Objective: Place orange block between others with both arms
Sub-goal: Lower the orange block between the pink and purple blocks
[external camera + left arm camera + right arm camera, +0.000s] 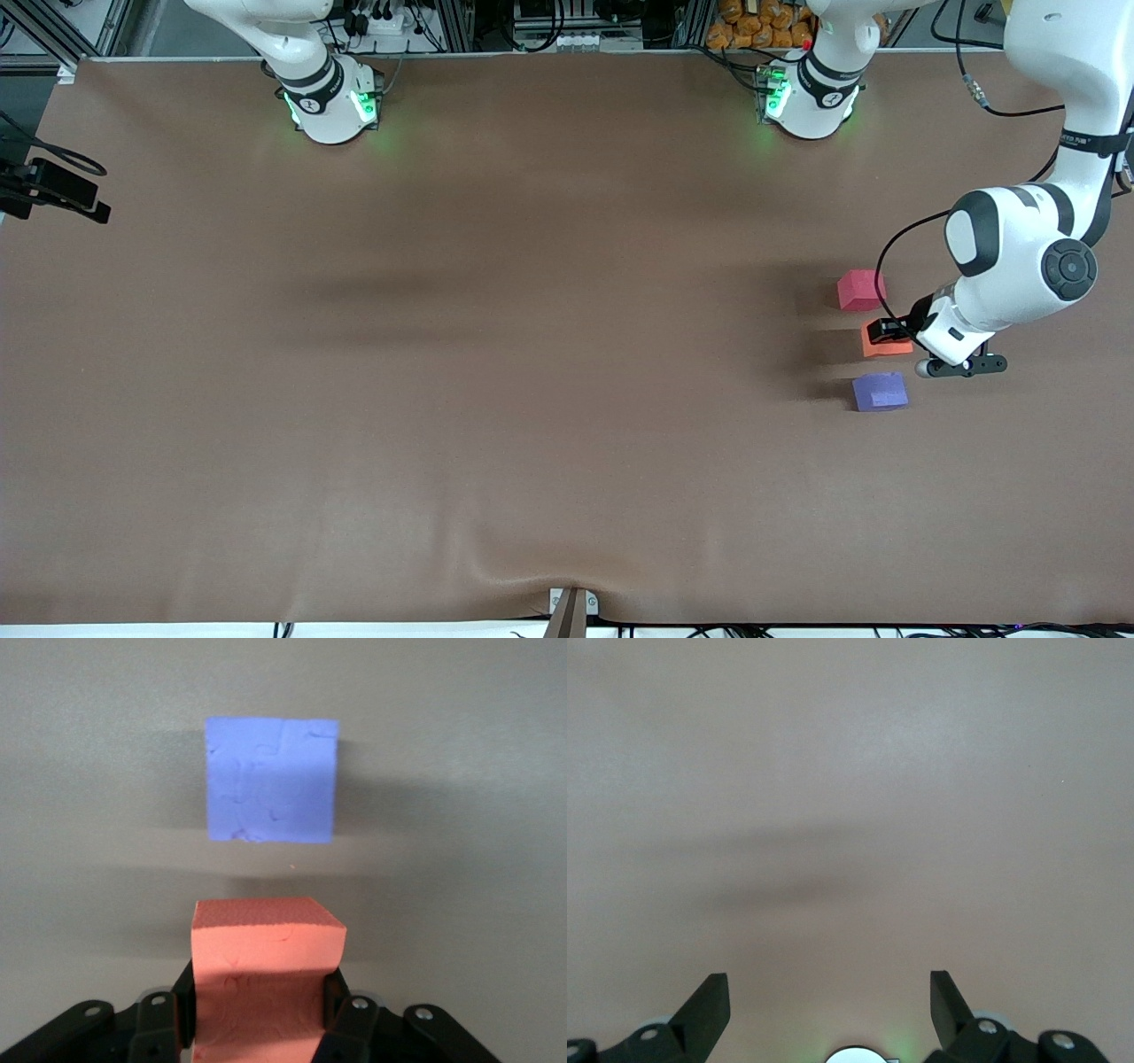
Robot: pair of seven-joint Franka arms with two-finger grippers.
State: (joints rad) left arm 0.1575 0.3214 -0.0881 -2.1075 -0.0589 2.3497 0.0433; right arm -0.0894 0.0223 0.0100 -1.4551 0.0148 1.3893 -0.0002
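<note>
The left gripper [266, 1028] is clamped on the small matte orange foam cube [886, 340], low over the brown table [496, 372] toward the left arm's end. The orange cube sits between the pinkish-red matte cube [860, 290], farther from the front camera, and the purple-blue matte cube [880, 392], nearer to it, touching neither. The right gripper [830, 1005] waits, fingers spread wide, over bare table.
</note>
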